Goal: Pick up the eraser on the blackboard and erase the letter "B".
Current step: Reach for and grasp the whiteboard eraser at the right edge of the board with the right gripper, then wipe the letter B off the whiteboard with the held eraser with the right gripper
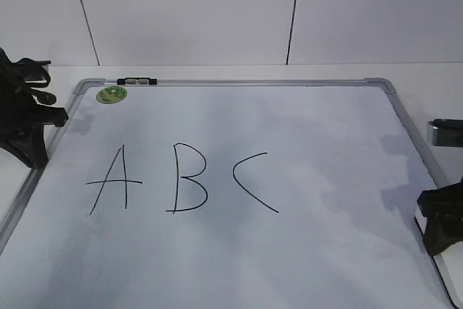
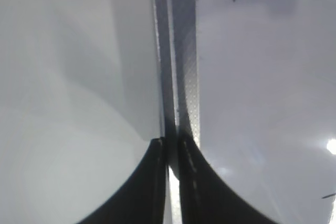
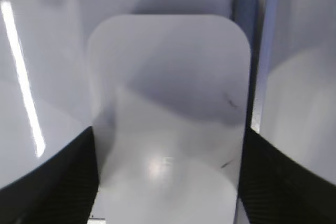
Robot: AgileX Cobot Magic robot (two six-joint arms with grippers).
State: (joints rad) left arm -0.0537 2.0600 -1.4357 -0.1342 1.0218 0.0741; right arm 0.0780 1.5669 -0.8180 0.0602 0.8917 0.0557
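Note:
The blackboard is a white dry-erase board with a grey frame, lying flat. It bears the black letters A, "B" and C. My right gripper is at the board's right edge. In the right wrist view its fingers press both long sides of the white eraser, which rests on the board beside the frame. My left gripper is shut and empty over the board's left frame, its closed tips just above the rail.
A green round magnet sits at the board's far left corner. A small black-and-silver marker lies on the far frame. A black-and-silver part of my right gripper is above the table right of the board. A white wall stands behind.

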